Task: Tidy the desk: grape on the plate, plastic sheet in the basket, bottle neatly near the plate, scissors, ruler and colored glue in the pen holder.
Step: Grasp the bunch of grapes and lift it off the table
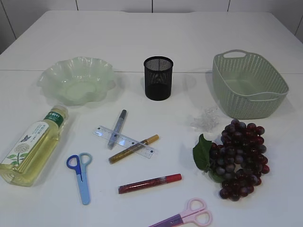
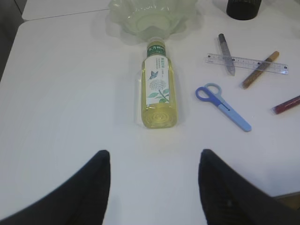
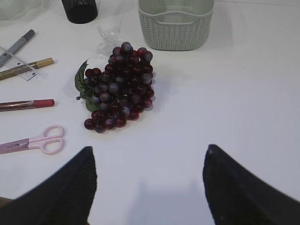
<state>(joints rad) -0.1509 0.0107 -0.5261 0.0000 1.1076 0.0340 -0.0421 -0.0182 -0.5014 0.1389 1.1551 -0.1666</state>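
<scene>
The grape bunch [image 3: 117, 86] is seen lying on the white worktop [image 3: 225, 93], well ahead of the right end effector [image 3: 149, 185], jaws spread, empty. The bottle [image 2: 158, 86] lies ahead of the left end effector [image 2: 154, 187], likewise parted.
</scene>
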